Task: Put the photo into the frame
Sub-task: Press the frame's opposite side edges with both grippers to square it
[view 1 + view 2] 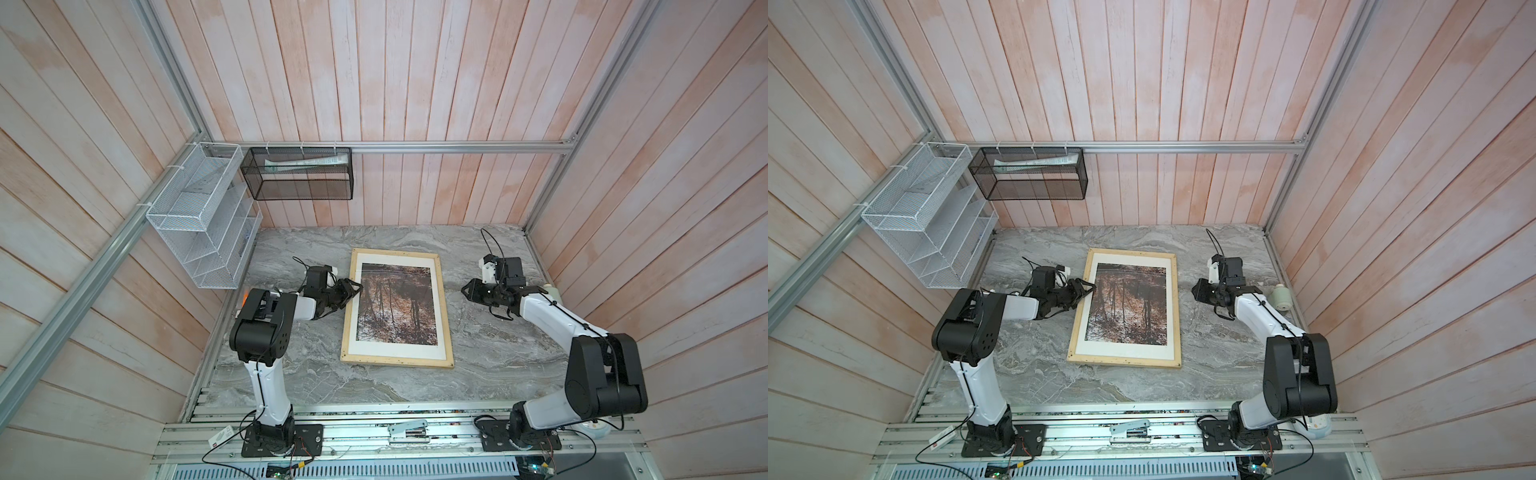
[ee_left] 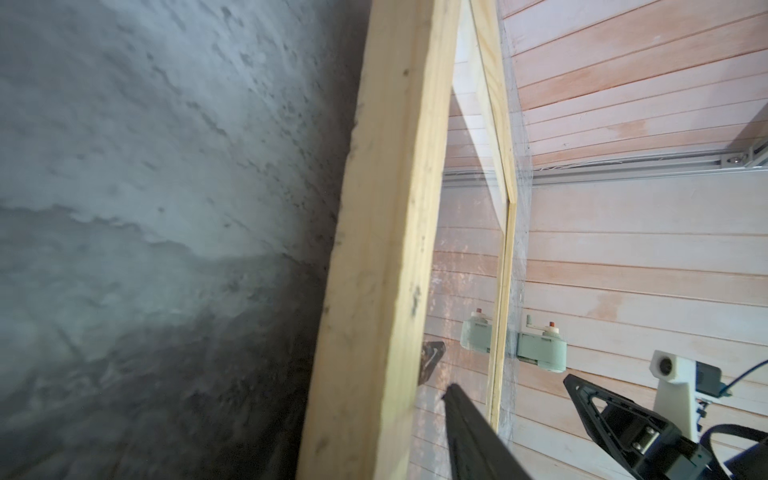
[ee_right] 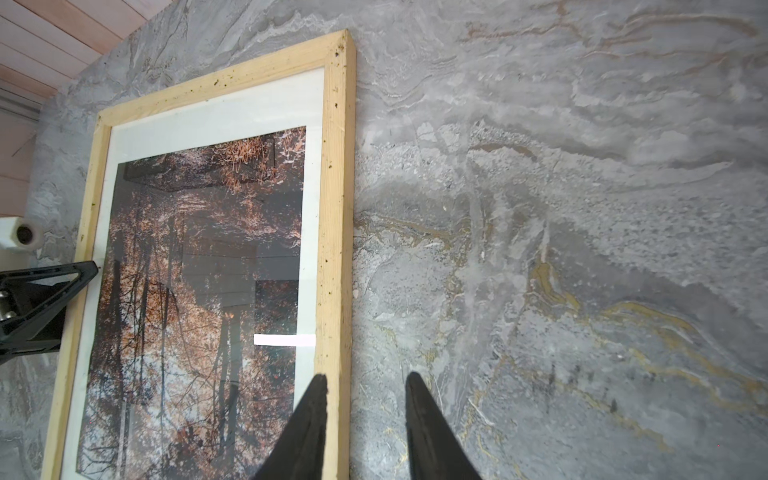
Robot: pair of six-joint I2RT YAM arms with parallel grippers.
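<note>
The frame point(image 1: 397, 362) point(image 1: 1125, 362) of pale wood lies flat mid-table in both top views. Inside it the photo point(image 1: 399, 307) point(image 1: 1129, 303) of an autumn forest shows behind a white mat point(image 1: 395, 345). My left gripper point(image 1: 353, 291) point(image 1: 1086, 289) is open at the frame's left strip. In the left wrist view one finger point(image 2: 469, 432) hangs over the glass beside the strip point(image 2: 386, 249); the other does not show. My right gripper point(image 1: 465, 291) point(image 3: 365, 378) is open and holds nothing, over the marble just outside the frame's right strip point(image 3: 336, 208).
A white wire rack point(image 1: 199, 216) and a black mesh basket point(image 1: 299, 174) hang on the back left walls. A pale green round object point(image 1: 1281, 297) stands by the right wall behind my right arm. A small grey tool point(image 1: 409, 430) lies on the front rail.
</note>
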